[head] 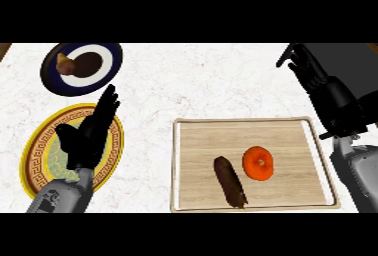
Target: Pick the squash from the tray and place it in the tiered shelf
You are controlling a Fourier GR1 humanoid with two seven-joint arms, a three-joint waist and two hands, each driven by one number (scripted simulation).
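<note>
- The squash (pixel 258 162), a round orange thing, lies on the tray (pixel 198 131), right of centre. No hand touches it.
- It sits to the lower left of the right hand (pixel 304 62), well apart from it, and to the right of the left hand (pixel 90 131), about level with that hand's palm.
- The right hand shows at the upper right, past the tray's far right corner. Its fingers look partly bent and hold nothing that I can see; whether they are spread or curled I cannot tell for sure.
- The left hand is spread, fingers straight and pointing away from the robot, hovering over a yellow plate (pixel 35 145). It holds nothing.
- The step in hand, as I judge it, is the reach. The right hand is the nearer side; it should come back and left over the tray and drop straight onto the squash with fingers apart.
- A dark long vegetable (pixel 229 182) lies just left of the squash, close but apart. Closing from the right and far sides should avoid nudging it.
- The tray's raised rim means a lift before any sideways carry.
- A blue plate (pixel 111 56), beyond the left hand's fingertips, holds a brown pear-shaped thing (pixel 86 62) with a tan tip (pixel 65 61).
- The shelf is not in view.
</note>
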